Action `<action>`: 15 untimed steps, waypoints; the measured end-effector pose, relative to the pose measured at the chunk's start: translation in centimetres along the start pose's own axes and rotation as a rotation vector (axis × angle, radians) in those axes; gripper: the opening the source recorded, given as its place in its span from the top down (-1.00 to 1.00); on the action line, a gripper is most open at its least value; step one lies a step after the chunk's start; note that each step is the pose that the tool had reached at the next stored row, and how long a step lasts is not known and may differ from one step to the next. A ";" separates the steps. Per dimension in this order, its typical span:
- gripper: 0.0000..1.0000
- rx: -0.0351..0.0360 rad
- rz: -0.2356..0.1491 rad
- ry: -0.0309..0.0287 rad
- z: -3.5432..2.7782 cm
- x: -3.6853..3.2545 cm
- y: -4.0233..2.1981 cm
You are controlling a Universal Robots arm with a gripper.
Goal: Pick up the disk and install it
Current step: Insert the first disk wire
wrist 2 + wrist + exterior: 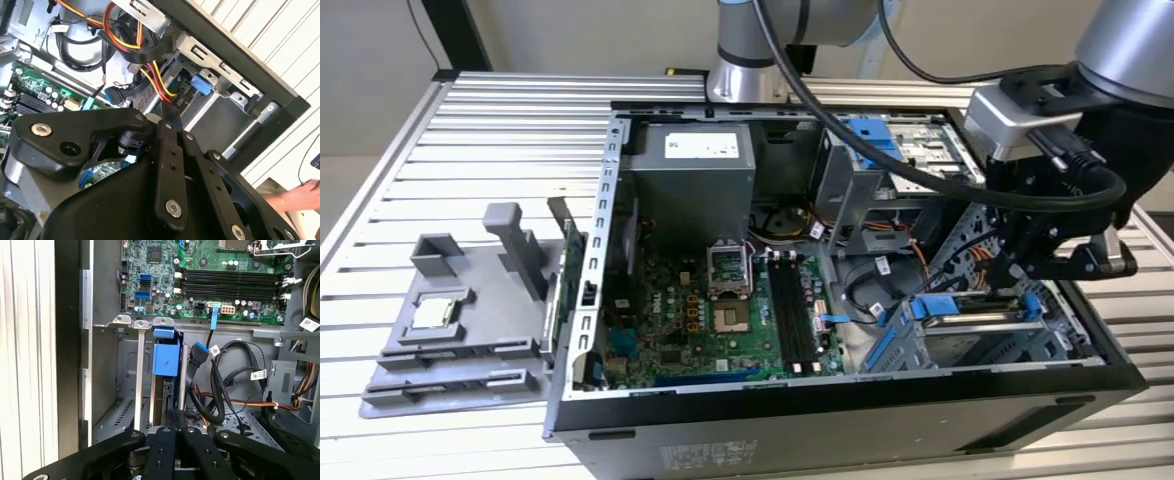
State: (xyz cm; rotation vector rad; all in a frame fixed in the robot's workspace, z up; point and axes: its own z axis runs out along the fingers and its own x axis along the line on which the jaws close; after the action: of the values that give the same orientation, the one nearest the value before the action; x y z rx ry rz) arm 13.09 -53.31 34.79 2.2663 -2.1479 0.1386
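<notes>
Disk (165, 357) in blue carrier sitting on edge in drive bay (125, 375), just ahead of claw (177, 416). Hovering there with fingers (167, 445) pinched tightly together.

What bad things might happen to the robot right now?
The hand is just above the computer case, right beside loose cables, so it might snag them. The disk sits close beside thin metal rails, so it might scrape or jam against them.

Ribbed metal table (414, 140), beige wall (367, 50) behind
</notes>
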 end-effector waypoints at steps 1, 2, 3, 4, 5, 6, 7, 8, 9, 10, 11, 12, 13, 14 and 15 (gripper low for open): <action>1.00 0.0001 0.000 -0.0016 -0.32 0.03 -0.01; 1.00 0.0000 0.000 -0.0019 -0.75 0.06 -0.03; 1.00 0.0000 0.000 -0.0018 -1.07 0.08 -0.04; 1.00 0.0000 0.000 -0.0021 -1.28 0.10 -0.03; 1.00 0.0000 0.000 -0.0020 -1.50 0.11 -0.03; 1.00 0.0001 0.000 -0.0019 -1.64 0.12 -0.03; 1.00 0.0001 0.000 -0.0019 -1.77 0.14 -0.03; 1.00 0.0001 0.000 -0.0019 -1.87 0.14 -0.02; 1.00 0.0001 0.000 -0.0021 -1.88 0.15 -0.02; 1.00 0.0001 0.000 -0.0022 -1.88 0.14 -0.02; 1.00 0.0001 0.000 -0.0023 -1.89 0.14 -0.02; 1.00 0.0001 0.000 -0.0020 -1.98 0.15 -0.02; 1.00 0.0001 0.000 -0.0020 -2.04 0.16 -0.01; 1.00 0.0001 0.000 -0.0020 -2.05 0.15 -0.02; 1.00 0.0001 0.000 -0.0020 -2.05 0.16 -0.01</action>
State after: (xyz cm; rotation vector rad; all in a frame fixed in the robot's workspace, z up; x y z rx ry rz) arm 13.00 -53.31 36.85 2.2673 -2.1491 0.1365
